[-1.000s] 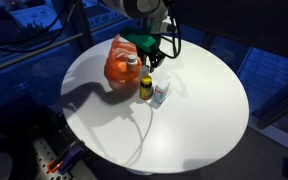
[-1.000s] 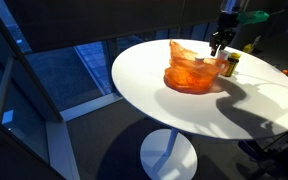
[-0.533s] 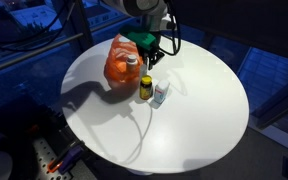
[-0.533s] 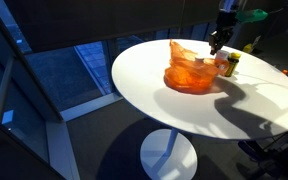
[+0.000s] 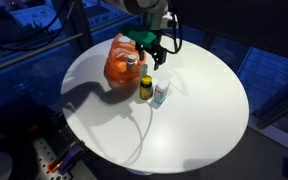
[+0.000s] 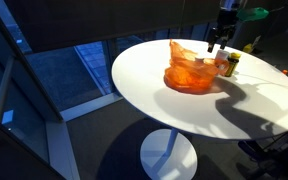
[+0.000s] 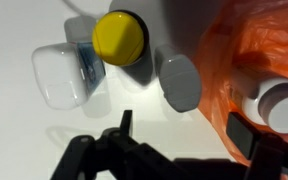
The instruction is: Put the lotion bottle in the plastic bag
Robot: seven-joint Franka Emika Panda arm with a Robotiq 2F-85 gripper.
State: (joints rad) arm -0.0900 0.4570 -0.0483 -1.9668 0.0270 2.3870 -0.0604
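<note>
One orange plastic bag point(image 5: 119, 62) sits on the tabletop point(image 5: 189, 130). Beside the bag stand three containers: a yellow-capped bottle point(image 7: 119, 38), a grey-capped bottle point(image 7: 179, 80) and a white container point(image 7: 64, 75). The gripper point(image 5: 156, 58) hangs above them, spread wide and empty.

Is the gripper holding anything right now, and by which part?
Nothing. The gripper hangs open and empty above the bottles beside the orange bag.

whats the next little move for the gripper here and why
Probably lower straight down. The gripper hangs open and empty above the grey-capped bottle, which stands just outside the orange bag. If that is the lotion, it lies roughly in line between the fingers, ready to be grasped.
</note>
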